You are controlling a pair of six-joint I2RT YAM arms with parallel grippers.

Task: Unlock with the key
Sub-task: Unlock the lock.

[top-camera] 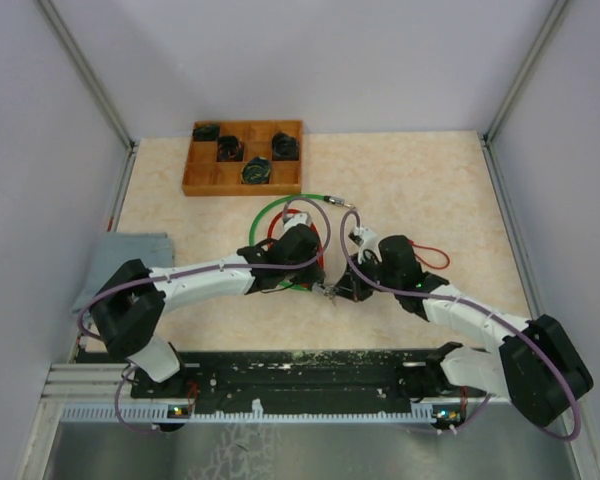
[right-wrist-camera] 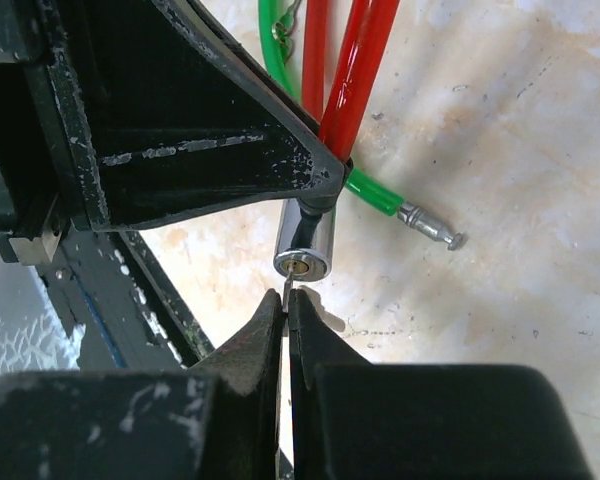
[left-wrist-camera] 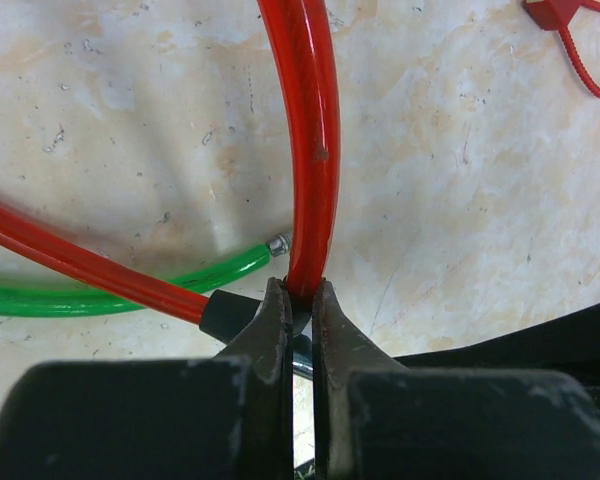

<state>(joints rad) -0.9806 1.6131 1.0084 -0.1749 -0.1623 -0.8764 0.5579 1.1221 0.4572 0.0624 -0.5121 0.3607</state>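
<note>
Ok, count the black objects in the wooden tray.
4 black objects: one at the far-left corner, one diagonally nearer, one at the right, one near-middle. None seems hidden.

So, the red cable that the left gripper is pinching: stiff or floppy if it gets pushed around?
Probably springy rather than limp: the red cable holds a smooth arc away from the left gripper. Its glossy sleeve looks slippery, so it might slide within the pinch. If lifted, the free loop would likely swing and drag along.
</note>
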